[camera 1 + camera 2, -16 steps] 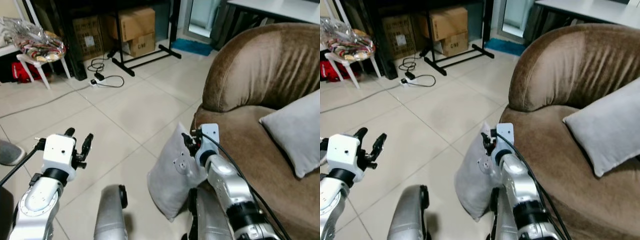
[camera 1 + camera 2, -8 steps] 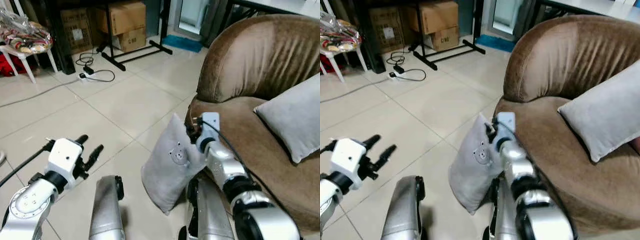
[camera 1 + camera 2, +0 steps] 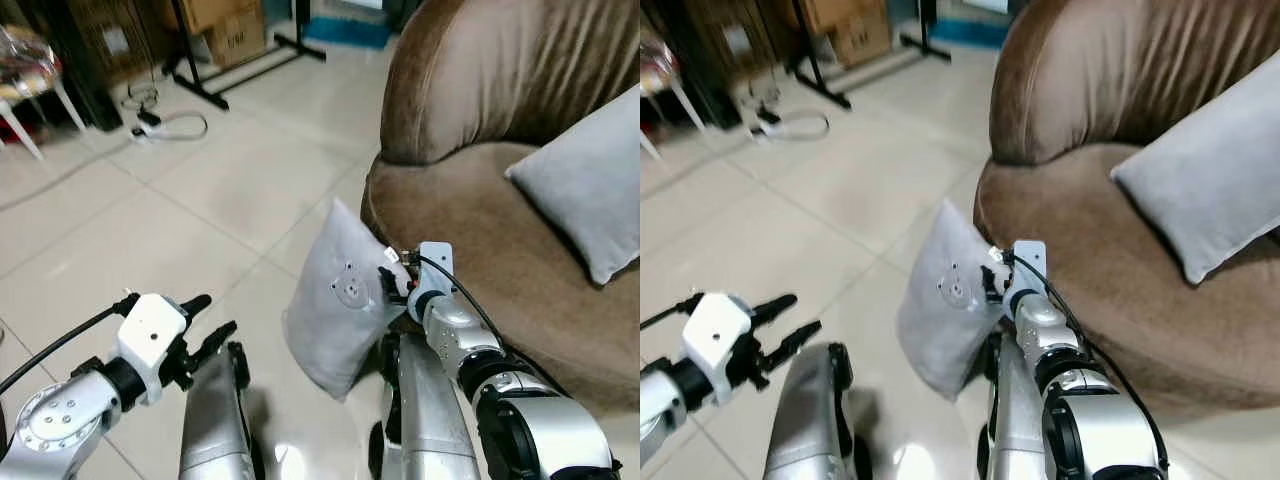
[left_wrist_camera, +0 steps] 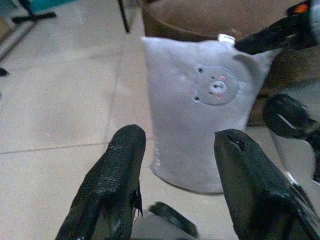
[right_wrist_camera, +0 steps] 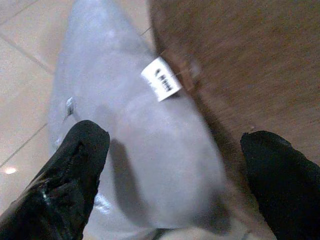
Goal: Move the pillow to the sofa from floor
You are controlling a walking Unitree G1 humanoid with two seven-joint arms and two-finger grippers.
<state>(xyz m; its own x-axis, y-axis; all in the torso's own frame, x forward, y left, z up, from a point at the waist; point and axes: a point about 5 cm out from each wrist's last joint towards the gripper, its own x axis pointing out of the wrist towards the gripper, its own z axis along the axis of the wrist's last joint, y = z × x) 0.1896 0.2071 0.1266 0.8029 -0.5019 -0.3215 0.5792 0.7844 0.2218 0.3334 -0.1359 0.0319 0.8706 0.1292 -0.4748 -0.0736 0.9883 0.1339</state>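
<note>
Tiled floor (image 3: 200,200) of pale cream squares stretches ahead of me. At its far left edge stands a white stool leg (image 3: 14,125), and beyond it a white power strip (image 3: 165,126) with a looped cable lies near a black stand (image 3: 215,85) and cardboard boxes (image 3: 225,35).

My left pincer (image 3: 205,322) hovers low over the floor at the near left, its two black fingers (image 4: 112,185) spread apart and holding nothing. It points toward the pillow.

Just right of it, the grey pillow (image 3: 340,300) stands upright on the floor on its lower corner, leaning against the front edge of the brown sofa (image 3: 470,210). A small embroidered bear face (image 4: 216,86) marks its front, and a white label (image 5: 161,78) sticks out of the seam at its upper corner.

My right pincer (image 3: 393,283) is at that upper corner, beside the sofa's front edge. Its fingers (image 5: 75,165) are wide open, one on either side of the pillow's top corner, with the fabric between them but not squeezed.

Further right, a second grey pillow (image 3: 590,185) rests on the sofa seat, propped against the curved backrest (image 3: 480,70).
</note>
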